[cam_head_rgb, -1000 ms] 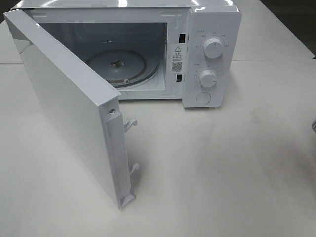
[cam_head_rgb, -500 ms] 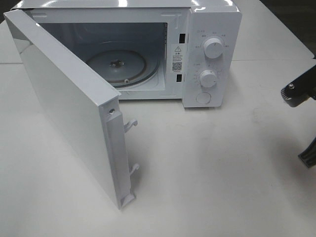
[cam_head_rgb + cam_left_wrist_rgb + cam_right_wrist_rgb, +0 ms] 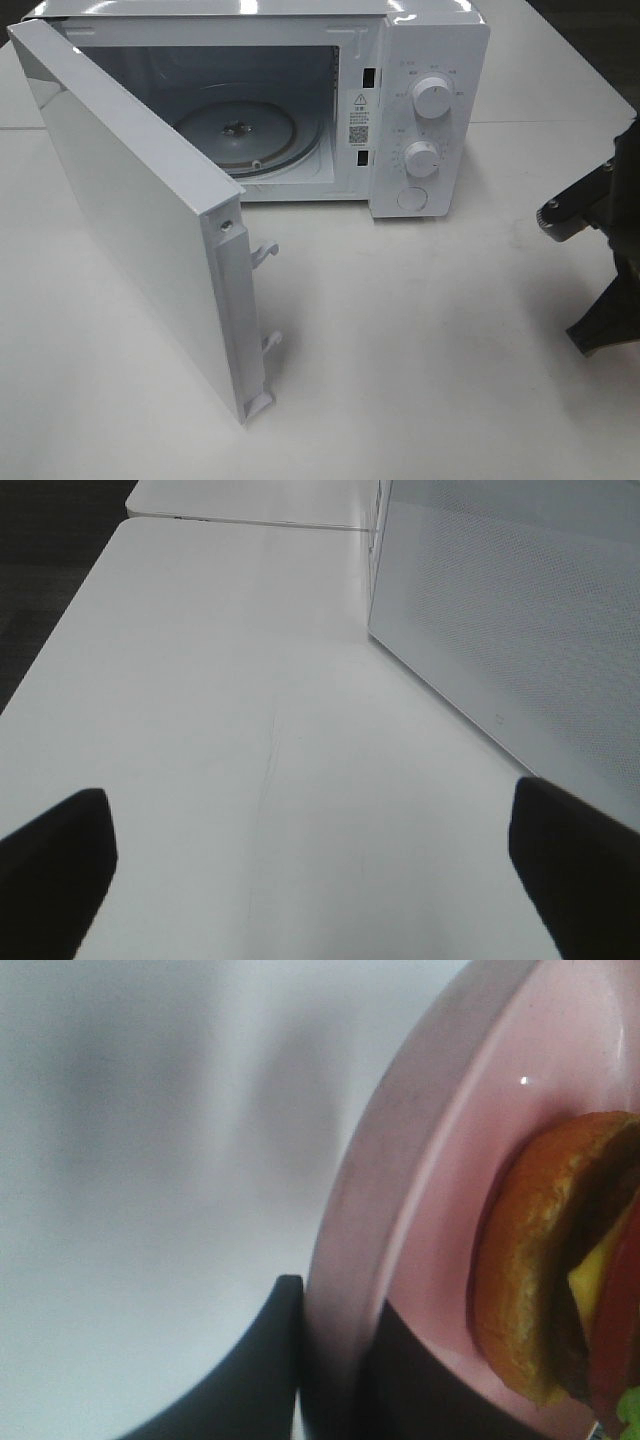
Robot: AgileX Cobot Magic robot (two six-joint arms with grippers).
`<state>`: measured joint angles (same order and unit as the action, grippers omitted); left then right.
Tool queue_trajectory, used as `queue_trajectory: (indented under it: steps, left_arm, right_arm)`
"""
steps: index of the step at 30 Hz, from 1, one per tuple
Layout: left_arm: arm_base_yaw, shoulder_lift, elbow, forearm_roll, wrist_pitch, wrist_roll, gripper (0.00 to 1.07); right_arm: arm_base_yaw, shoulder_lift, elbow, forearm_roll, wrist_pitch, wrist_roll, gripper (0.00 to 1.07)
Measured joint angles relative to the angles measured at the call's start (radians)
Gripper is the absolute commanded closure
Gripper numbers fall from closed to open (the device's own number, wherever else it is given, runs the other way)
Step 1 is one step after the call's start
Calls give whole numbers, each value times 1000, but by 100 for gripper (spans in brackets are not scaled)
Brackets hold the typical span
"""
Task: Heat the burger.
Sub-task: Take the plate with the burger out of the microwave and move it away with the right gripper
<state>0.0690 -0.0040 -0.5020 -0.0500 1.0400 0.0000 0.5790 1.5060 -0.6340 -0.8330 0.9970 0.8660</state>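
Note:
The burger [image 3: 560,1270] lies on a round pink plate [image 3: 420,1150] in the right wrist view, its golden-brown bun, dark patty and red tomato showing. My right gripper [image 3: 335,1385] is shut on the plate's rim, one finger outside and one inside. In the high view only part of the right arm [image 3: 610,250] shows at the right edge; plate and burger are out of that frame. The microwave [image 3: 430,60] stands at the back with its door [image 3: 130,220] swung wide open. My left gripper [image 3: 315,880] is open over bare table, holding nothing.
The glass turntable [image 3: 235,130] lies bare inside the cavity. Two knobs [image 3: 432,97] and a round button sit on the right panel. Door latches [image 3: 262,252] stick out from the door's edge. A perforated white microwave panel [image 3: 520,610] stands close beside the left gripper.
The right arm has come into the high view from the right edge and moved leftward and lower. The microwave, its door and the left gripper have not moved.

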Motion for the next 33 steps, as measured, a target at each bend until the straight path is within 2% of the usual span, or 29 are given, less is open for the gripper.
queue_trajectory:
  steps: [12, 23, 31, 33]
  left_arm:
    - [0, 0, 0, 0, 0, 6, 7]
    - [0, 0, 0, 0, 0, 6, 7]
    - [0, 0, 0, 0, 0, 6, 7]
    - [0, 0, 0, 0, 0, 6, 7]
  right_arm:
    - [0, 227, -4, -9, -131, 133, 105]
    - [0, 322, -4, -45, -203, 225, 103]
    - [0, 357, -5, -81, -200, 310, 93]
    - [0, 357, -5, -83, -189, 309, 85]
